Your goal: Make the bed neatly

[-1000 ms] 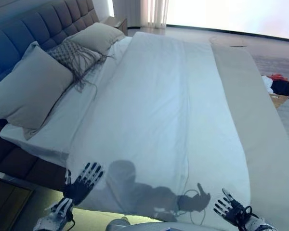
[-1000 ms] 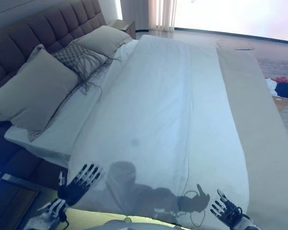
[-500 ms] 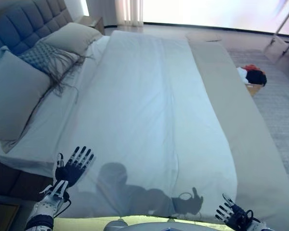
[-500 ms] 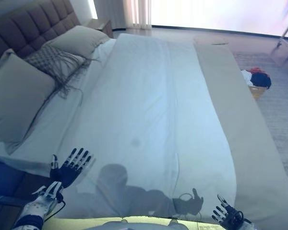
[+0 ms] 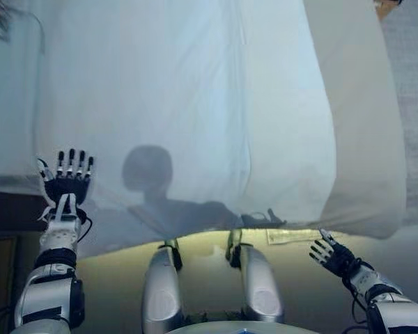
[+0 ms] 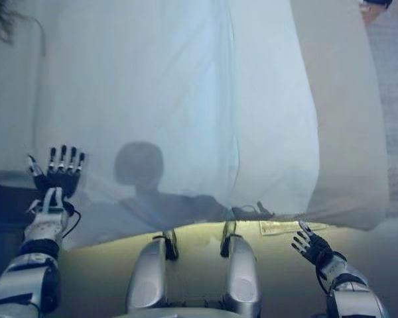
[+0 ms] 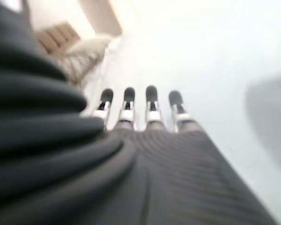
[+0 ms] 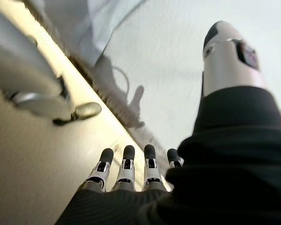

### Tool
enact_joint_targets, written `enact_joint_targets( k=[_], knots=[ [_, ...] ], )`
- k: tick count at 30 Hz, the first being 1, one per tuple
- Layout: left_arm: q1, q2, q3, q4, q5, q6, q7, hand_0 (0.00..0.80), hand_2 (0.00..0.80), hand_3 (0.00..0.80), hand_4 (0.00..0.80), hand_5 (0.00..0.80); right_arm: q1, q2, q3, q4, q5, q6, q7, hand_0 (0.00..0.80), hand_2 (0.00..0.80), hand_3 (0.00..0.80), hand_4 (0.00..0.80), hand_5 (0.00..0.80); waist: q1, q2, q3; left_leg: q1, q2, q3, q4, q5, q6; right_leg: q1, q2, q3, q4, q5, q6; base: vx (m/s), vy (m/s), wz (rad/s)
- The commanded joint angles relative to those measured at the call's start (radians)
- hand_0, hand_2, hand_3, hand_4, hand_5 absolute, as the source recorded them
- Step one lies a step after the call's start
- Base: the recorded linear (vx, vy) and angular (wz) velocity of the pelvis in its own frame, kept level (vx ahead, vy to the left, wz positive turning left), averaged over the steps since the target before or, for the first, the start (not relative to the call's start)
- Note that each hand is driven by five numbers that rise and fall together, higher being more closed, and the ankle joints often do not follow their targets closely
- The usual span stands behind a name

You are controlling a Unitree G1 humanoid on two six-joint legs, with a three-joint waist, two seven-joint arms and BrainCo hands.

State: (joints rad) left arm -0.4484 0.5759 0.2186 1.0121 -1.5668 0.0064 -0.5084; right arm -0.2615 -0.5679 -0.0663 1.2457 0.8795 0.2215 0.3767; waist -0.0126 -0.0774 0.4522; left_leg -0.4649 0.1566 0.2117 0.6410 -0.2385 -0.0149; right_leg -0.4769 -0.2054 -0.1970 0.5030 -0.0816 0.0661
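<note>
A white duvet (image 5: pixel 188 104) lies spread flat over the bed, its near edge hanging down in front of me. A beige bedspread (image 5: pixel 366 139) covers the bed's right side and droops at the near right corner. My left hand (image 5: pixel 66 182) is raised at the duvet's near left edge, fingers straight and spread, holding nothing. My right hand (image 5: pixel 332 255) hovers low, just below the bedspread's hanging corner, fingers spread, also empty. In the left wrist view the straight fingers (image 7: pixel 126 108) point along the duvet toward grey pillows (image 7: pixel 82 49) by the headboard.
The white bottom sheet (image 5: pixel 10 90) shows at the left past the duvet's side edge. A dark bed frame (image 5: pixel 7 209) sits under the near left corner. Pale floor (image 5: pixel 209 247) runs along the bed's near edge. Grey carpet (image 5: pixel 414 90) lies at the far right.
The camera has tilted down sharply, so the pillows and headboard have left the eye views. Both hands stay spread and empty, the left now lower at the duvet's edge.
</note>
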Motion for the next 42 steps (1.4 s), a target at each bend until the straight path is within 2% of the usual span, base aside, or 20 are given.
enact_joint_targets(
  k=[1,4,5,13,20,28,34,42],
  knots=[
    [-0.002,0.022,0.011,0.023,-0.071,-0.059,0.027,0.0,0.0,0.0,0.0,0.0,-0.004,-0.07,0.027,0.006,0.047,-0.017,0.029,0.0,0.0,0.0,0.0,0.0,0.011,-0.011,-0.019,-0.035,-0.002,-0.046,0.02,-0.02,-0.016,-0.039,-0.052,0.013,0.072,-0.016,0.066,-0.121,0.075,-0.01],
    [-0.011,0.042,0.014,0.034,-0.096,-0.067,0.064,0.0,0.0,0.0,0.0,0.0,-0.023,-0.111,0.028,0.014,0.049,-0.006,0.041,0.0,0.0,0.0,0.0,0.0,0.017,-0.013,-0.009,-0.096,0.01,-0.057,0.071,-0.035,-0.023,-0.095,-0.055,0.01,0.138,-0.044,0.054,-0.096,0.062,0.01],
    [-0.009,0.048,0.017,0.037,-0.105,-0.067,0.074,0.0,0.0,0.0,0.0,0.0,-0.026,-0.121,0.028,0.014,0.051,-0.005,0.044,0.0,0.0,0.0,0.0,0.0,0.021,-0.011,-0.01,-0.102,0.012,-0.071,0.087,-0.062,-0.032,-0.102,-0.052,0.015,0.164,-0.073,0.06,-0.019,0.039,0.02],
    [0.005,0.076,0.036,0.025,-0.143,-0.049,0.129,0.0,0.0,0.0,0.0,0.0,-0.076,-0.194,0.024,0.009,0.072,-0.002,0.054,0.0,0.0,0.0,0.0,0.0,0.057,-0.015,0.015,-0.229,0.023,-0.123,0.214,-0.096,-0.039,-0.213,-0.056,0.002,0.322,-0.138,0.03,-0.107,0.003,0.06],
    [0.05,0.092,0.06,-0.003,-0.152,-0.032,0.156,0.0,0.0,0.0,0.0,0.0,-0.067,-0.21,0.004,-0.022,0.096,0.002,0.054,0.0,0.0,0.0,0.0,0.0,0.082,-0.019,0.033,-0.293,0.027,-0.147,0.259,-0.094,-0.042,-0.264,-0.065,-0.02,0.39,-0.159,0.021,-0.108,-0.035,0.12],
    [0.117,0.133,0.111,0.039,-0.159,0.047,0.134,0.0,0.0,0.0,0.0,0.0,-0.065,-0.252,-0.034,-0.052,0.118,-0.002,0.03,0.0,0.0,0.0,0.0,0.0,0.096,-0.004,0.045,-0.35,0.02,-0.161,0.308,-0.094,-0.043,-0.318,-0.074,-0.028,0.452,-0.182,0.011,-0.082,0.003,0.07],
    [0.169,0.119,0.136,0.051,-0.168,0.082,0.104,0.0,0.0,0.0,0.0,0.0,-0.061,-0.26,-0.044,-0.074,0.128,0.001,0.011,0.0,0.0,0.0,0.0,0.0,0.109,0.006,0.043,-0.395,0.013,-0.166,0.343,-0.099,-0.041,-0.361,-0.082,-0.027,0.495,-0.199,0.004,-0.071,0.024,0.03],
    [0.212,0.106,0.158,0.062,-0.162,0.116,0.089,0.0,0.0,0.0,0.0,0.0,-0.034,-0.247,-0.062,-0.1,0.147,-0.003,-0.003,0.0,0.0,0.0,0.0,0.0,0.117,-0.002,0.043,-0.436,0.015,-0.183,0.382,-0.105,-0.042,-0.393,-0.084,-0.027,0.53,-0.208,0.0,-0.02,-0.038,0.03]
  ],
)
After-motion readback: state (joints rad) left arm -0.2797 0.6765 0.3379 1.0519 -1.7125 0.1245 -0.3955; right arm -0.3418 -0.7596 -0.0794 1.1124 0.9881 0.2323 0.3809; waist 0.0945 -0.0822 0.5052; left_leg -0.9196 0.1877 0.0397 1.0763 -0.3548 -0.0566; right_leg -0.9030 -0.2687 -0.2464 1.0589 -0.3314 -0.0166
